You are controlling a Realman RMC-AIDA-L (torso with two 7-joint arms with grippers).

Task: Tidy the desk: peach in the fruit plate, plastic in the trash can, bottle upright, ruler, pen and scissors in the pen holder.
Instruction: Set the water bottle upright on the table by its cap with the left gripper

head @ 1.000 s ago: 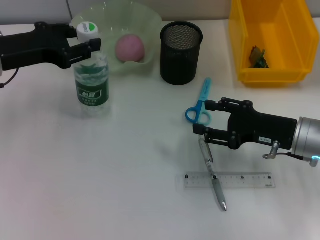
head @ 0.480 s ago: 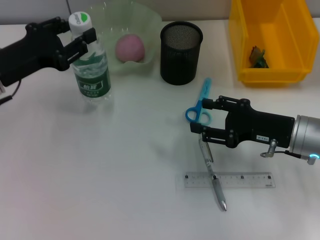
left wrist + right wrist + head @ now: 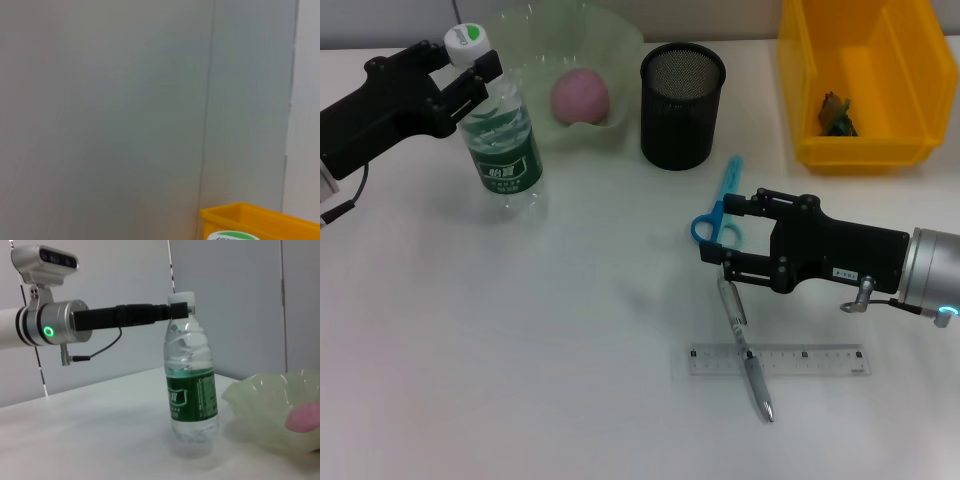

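Water bottle (image 3: 502, 135): we see it standing on the bench (image 3: 520, 340), nearly upright, green label facing us, white and green cap on top; in the right wrist view the bottle (image 3: 191, 390) stands with its base on the bench.
Left end effector (image 3: 468, 78): we find it clenched on the water bottle at the neck, just under the cap; the arm reaches in from the left edge.
Peach (image 3: 580, 96): it lies in the pale green fruit plate (image 3: 612, 50), just beside the water bottle on its right.
Pen holder (image 3: 682, 105): black mesh cup, upright, to the right of the fruit plate.
Trash can (image 3: 800, 90): a yellow bin at the far right; a crumpled piece of plastic (image 3: 835, 112) lies inside it.
Scissors (image 3: 720, 205): blue handles, flat on the bench in front of the pen holder, blades pointing away from us.
Right end effector (image 3: 718, 228): released, fingers spread; we see one finger over the scissors' handles and the other above the top end of the pen.
Pen (image 3: 745, 350): it lies on the bench, crossing over the ruler.
Ruler (image 3: 778, 360): clear, flat, nearest to us, under the pen.
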